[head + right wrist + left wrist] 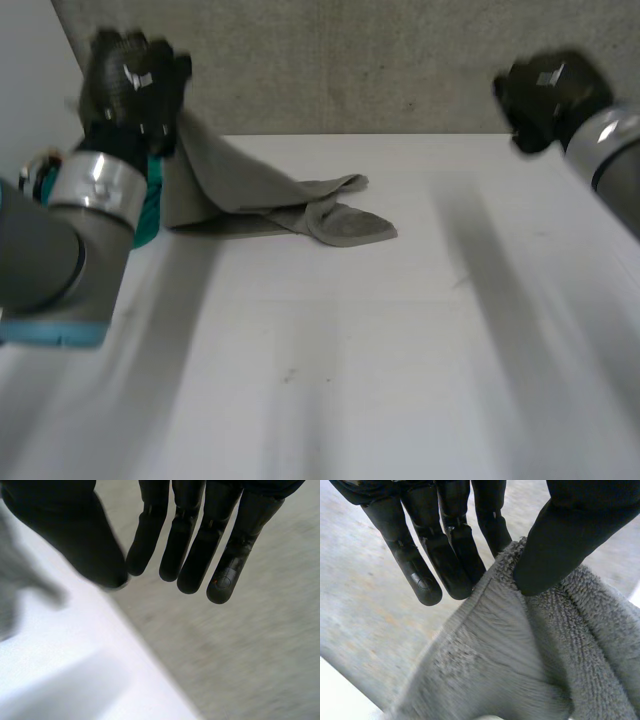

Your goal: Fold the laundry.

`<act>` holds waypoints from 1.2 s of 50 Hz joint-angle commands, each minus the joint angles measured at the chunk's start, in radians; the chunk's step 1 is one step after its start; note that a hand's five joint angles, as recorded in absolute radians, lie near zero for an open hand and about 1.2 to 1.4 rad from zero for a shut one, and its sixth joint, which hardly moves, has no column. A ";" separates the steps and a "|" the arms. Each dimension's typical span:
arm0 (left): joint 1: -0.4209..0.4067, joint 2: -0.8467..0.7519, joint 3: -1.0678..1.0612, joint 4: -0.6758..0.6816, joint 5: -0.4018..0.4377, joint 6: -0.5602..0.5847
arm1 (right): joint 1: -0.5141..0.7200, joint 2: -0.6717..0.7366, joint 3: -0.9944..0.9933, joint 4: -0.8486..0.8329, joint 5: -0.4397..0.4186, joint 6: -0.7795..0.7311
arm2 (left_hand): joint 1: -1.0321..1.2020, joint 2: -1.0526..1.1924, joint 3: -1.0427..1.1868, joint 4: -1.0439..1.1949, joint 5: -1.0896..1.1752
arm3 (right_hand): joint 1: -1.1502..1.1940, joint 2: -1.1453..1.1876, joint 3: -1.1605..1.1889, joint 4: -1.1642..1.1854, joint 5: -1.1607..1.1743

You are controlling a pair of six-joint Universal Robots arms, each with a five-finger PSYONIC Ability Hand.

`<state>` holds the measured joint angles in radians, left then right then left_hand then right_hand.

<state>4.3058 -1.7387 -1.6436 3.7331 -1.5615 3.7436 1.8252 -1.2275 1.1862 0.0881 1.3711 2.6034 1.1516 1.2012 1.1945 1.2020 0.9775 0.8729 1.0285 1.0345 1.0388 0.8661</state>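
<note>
We find the left hand [135, 85] raised, thumb and fingers pinching an edge of the grey towel [260, 195]; the rest trails onto the white table [400, 350], far left. Soft, light and limp, we judge; corners give the best hold. The right hand [548, 95] hovers straight-fingered, empty.

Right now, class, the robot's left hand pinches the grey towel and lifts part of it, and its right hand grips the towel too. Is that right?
Not quite. The right hand grips nothing: the right wrist view shows its fingers straight and empty, away from the towel. The left hand does pinch the towel and lift part of it off the table.
</note>
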 commanded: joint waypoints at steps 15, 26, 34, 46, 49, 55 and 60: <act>-0.123 0.307 -0.170 -0.134 0.001 0.062 | 0.110 0.072 0.087 0.053 -0.060 0.427 | 0.245 0.195 0.202 0.194 0.244 | -0.698 -0.854 -0.860 -0.864 -0.866; -0.175 0.377 -0.185 -0.171 0.000 0.064 | 0.293 0.247 -0.101 -0.056 -0.040 0.463 | 0.245 0.195 0.202 0.194 0.244 | -0.698 -0.854 -0.860 -0.864 -0.866; -0.195 0.438 -0.183 -0.191 -0.002 0.061 | 0.385 0.436 -0.287 -0.057 -0.023 0.463 | 0.245 0.195 0.202 0.194 0.244 | -0.698 -0.854 -0.860 -0.864 -0.866; -0.198 0.590 -0.185 -0.228 -0.005 0.053 | 0.394 0.753 -0.669 -0.019 0.120 0.446 | 0.245 0.195 0.202 0.194 0.244 | -0.545 -0.700 -0.706 -0.711 -0.713; -0.198 0.617 -0.185 -0.239 -0.005 0.053 | 0.393 0.795 -0.729 0.010 0.083 0.442 | 0.245 0.195 0.202 0.194 0.244 | -0.179 -0.335 -0.341 -0.345 -0.347; -0.196 0.650 -0.186 -0.251 -0.002 0.053 | 0.385 0.804 -0.740 0.019 -0.042 0.437 | 0.245 0.195 0.202 0.194 0.244 | 0.523 0.368 0.362 0.357 0.356; -0.175 0.643 -0.202 -0.242 0.000 0.052 | 0.343 0.749 -0.715 0.044 -0.070 0.437 | 0.245 0.195 0.202 0.194 0.244 | 0.523 0.368 0.362 0.357 0.356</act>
<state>4.1106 -1.0926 -1.8317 3.4846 -1.5637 3.7964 2.2096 -0.4204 0.4403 0.1083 1.3622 3.0411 1.1516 1.2013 1.1946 1.2020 0.9775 0.9962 1.1728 1.1802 1.1838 0.9852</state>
